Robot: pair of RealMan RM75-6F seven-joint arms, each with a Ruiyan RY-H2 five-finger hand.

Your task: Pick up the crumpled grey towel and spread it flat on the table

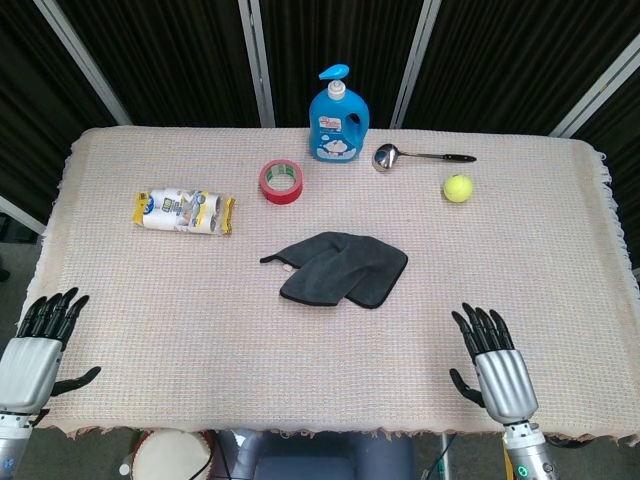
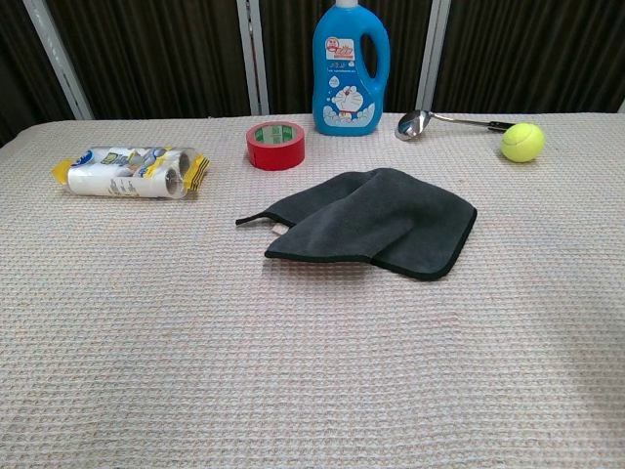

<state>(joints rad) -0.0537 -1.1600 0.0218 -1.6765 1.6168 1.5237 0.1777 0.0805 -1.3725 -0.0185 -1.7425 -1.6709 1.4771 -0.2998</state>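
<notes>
A dark grey towel lies folded over itself in the middle of the table; the chest view shows the towel with a small loop at its left corner. My left hand hovers at the near left table corner, fingers spread, holding nothing. Near the front edge on the right, my right hand is also empty with fingers apart, well short of the towel. Neither hand shows in the chest view.
A blue detergent bottle, a red tape roll, a metal ladle and a tennis ball stand along the far side. A yellow-and-white packet lies at the left. The tablecloth covers the whole table.
</notes>
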